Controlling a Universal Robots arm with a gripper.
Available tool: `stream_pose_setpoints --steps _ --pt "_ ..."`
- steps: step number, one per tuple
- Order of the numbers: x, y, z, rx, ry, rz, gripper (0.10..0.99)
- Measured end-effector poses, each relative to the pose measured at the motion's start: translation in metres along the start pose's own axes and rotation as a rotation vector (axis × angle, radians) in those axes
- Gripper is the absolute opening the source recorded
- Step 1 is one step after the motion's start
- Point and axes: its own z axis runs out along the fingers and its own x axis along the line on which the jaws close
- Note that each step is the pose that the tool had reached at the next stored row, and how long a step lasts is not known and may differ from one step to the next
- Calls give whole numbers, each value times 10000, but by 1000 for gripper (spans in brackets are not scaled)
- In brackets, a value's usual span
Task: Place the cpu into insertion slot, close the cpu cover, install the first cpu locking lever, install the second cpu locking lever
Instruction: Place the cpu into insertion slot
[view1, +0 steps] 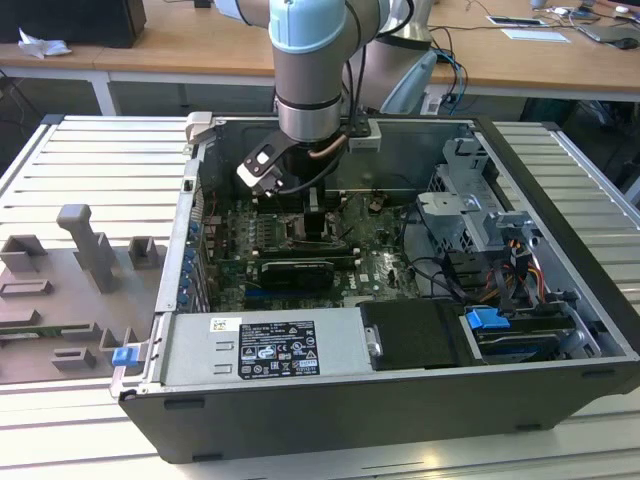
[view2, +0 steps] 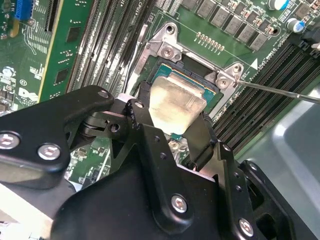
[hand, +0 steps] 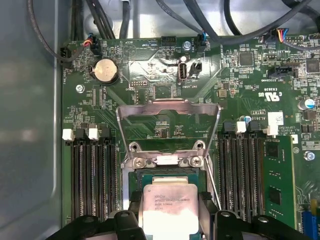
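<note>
Cpu (view2: 177, 102) is the pale silver-beige square caught between the two black fingers (view2: 202, 135) of the gripper (view2: 175, 117). One finger presses against each of two opposite edges, so the tool is clamped on the chip. In both wrist views the cpu (hand: 170, 202) lies directly under the gripper (hand: 170, 210), within the outline of the insertion slot (hand: 150, 174). A thin green margin shows around its metal face. It looks slightly tilted in the second wrist view, and I cannot tell whether it is fully seated or just resting on the slot's rim. Just beyond the fingertips, the cpu cover (hand: 169, 103) is swung open, away from the slot. Its silver frame is hinged at the slot's far edge, and bare motherboard (hand: 150, 75) shows through its central cutout. A locking lever (view2: 280, 91), a thin metal rod, runs out from a corner of the slot to one side of the gripper, and it is not pressed down over the cover. Long black memory slots (hand: 90, 180) flank the gripper on both sides. Farther past the cover sits a round coin battery (hand: 106, 70). In the exterior view the arm reaches straight down into the open computer case (view1: 330, 430), and the gripper (view1: 318, 225) is low over the board, behind the power supply (view1: 270, 345).
</note>
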Motion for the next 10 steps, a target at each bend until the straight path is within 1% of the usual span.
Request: stream_pose_setpoints --steps 10 --pt "18 -2 14 0 -20 -59 529"
